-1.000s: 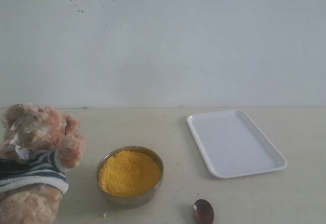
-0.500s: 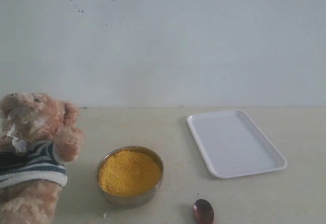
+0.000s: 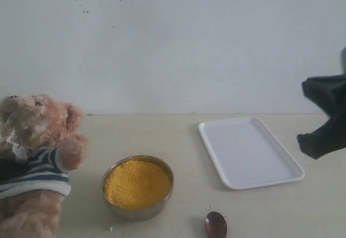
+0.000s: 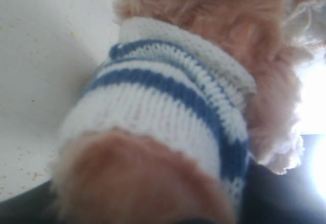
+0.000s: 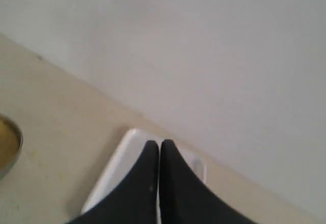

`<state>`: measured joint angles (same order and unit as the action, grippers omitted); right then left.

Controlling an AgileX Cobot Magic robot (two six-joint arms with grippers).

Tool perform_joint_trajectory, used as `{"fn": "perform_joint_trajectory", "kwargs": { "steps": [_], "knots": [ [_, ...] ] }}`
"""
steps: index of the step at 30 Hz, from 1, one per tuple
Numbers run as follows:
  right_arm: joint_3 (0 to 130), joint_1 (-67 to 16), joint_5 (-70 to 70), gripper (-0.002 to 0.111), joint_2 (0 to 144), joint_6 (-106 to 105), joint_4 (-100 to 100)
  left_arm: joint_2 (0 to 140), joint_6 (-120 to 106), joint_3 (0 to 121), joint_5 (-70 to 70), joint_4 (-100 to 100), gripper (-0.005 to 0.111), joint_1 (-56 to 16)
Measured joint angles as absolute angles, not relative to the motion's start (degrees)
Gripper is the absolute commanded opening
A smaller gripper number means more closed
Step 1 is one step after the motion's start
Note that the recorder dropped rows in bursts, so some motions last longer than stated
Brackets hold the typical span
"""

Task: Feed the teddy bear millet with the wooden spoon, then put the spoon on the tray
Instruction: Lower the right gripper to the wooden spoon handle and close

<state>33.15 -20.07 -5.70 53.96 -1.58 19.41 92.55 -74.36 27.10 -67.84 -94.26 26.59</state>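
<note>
The teddy bear (image 3: 35,157) in its striped shirt sits upright at the far left. It fills the left wrist view as the teddy bear (image 4: 168,107), close against the camera. My left gripper (image 3: 7,169) shows only as a dark patch at its chest, shut on it. Yellow millet (image 3: 137,183) is heaped in the steel bowl (image 3: 138,208) at the front middle. The wooden spoon (image 3: 215,225) lies at the front edge, its handle cut off. The white tray (image 3: 248,151) lies to the right. My right gripper (image 5: 159,143) is shut and empty, above the tray's right side.
A pale wall stands behind the beige table (image 3: 162,135). In the right wrist view the tray (image 5: 114,173) lies under the fingers and the bowl's rim (image 5: 12,145) shows at the edge. A few loose grains lie around the bowl.
The teddy bear has been raised and straightened, its head now higher. My right gripper has come into the exterior view from the right edge.
</note>
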Motion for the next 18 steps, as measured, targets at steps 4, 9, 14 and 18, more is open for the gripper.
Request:
{"fn": "perform_joint_trajectory", "kwargs": {
  "steps": [4,9,14,18],
  "knots": [
    [38.4,-20.1,19.1,0.0,66.5,6.8,9.6,92.6,-74.7,27.1,-67.8,-93.3,0.004,26.7],
    [39.8,-21.1,20.1,0.0,68.1,8.2,-1.1,92.6,-75.0,27.1,-68.0,-93.3,0.004,26.7],
    [32.0,-26.8,21.7,0.0,68.1,-5.1,-19.6,92.6,-75.6,27.1,-68.0,-93.3,0.004,26.7],
    [23.4,-37.9,12.9,0.0,68.7,-13.7,-28.8,92.6,-76.2,27.1,-68.0,-93.5,0.004,26.7]
  ]
}}
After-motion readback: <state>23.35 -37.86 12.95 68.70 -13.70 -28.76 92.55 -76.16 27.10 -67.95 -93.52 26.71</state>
